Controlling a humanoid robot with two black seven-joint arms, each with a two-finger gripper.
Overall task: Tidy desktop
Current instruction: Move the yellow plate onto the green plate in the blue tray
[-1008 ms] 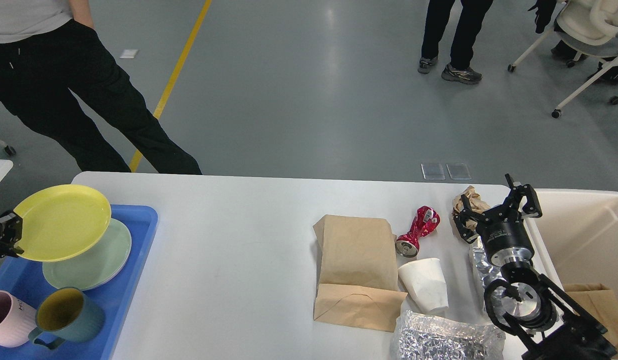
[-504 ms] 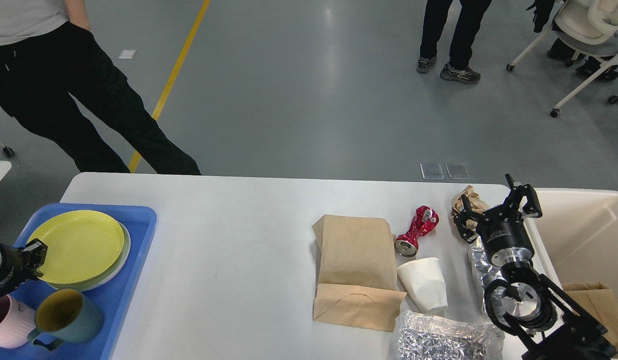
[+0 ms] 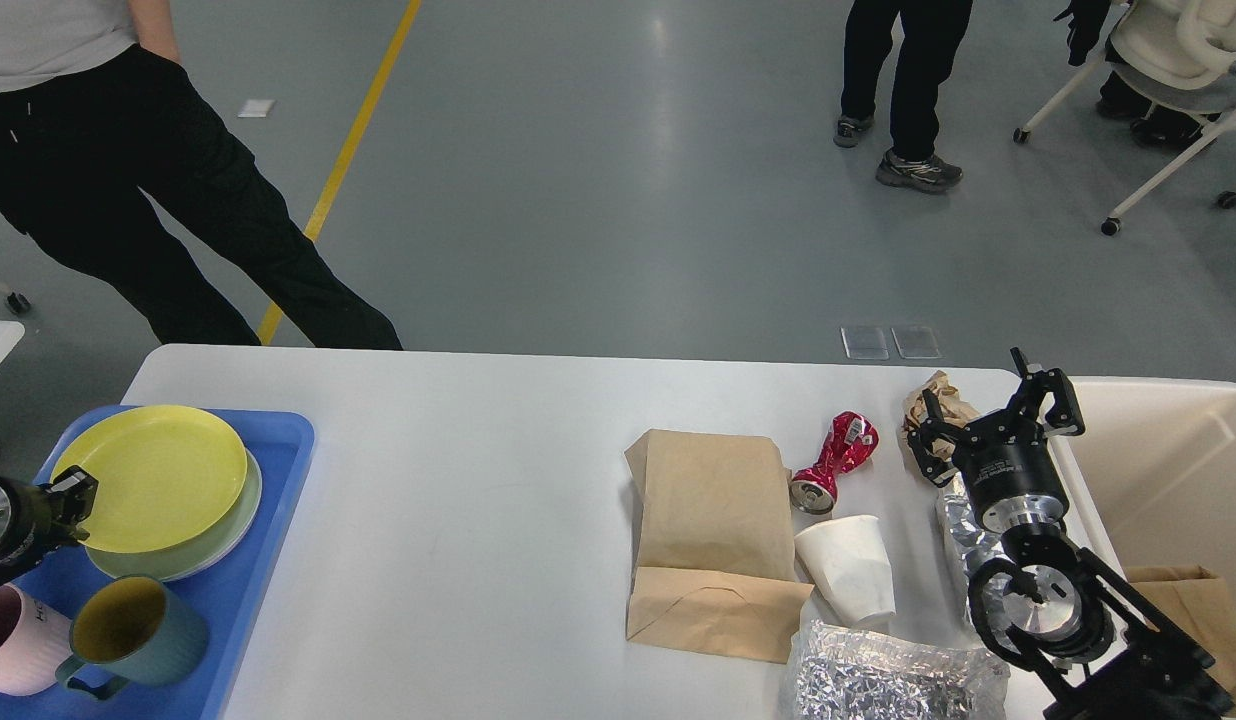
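Observation:
The white desktop (image 3: 458, 480) fills the lower view. My left gripper (image 3: 66, 505) is at the left edge, shut on the rim of a yellow plate (image 3: 163, 475). The plate rests on a green plate (image 3: 233, 520) in the blue tray (image 3: 268, 590). My right gripper (image 3: 993, 415) is open at the right, its fingers spread. One finger is beside a crumpled brown paper wad (image 3: 933, 390). A flat brown paper bag (image 3: 713, 530), a crushed red can (image 3: 836, 462), a tipped white paper cup (image 3: 850, 570) and crumpled foil (image 3: 888, 680) lie on the right half.
A teal mug (image 3: 138, 630) and a pink mug (image 3: 8, 640) stand in the tray's front. A cream bin (image 3: 1168, 470) with a brown bag (image 3: 1193, 600) stands off the right edge. More foil (image 3: 963, 540) lies under my right arm. People stand beyond the table.
My left gripper brought the tilted yellow plate down onto the green plate in the tray, then nudged it slightly up. The right arm has not moved.

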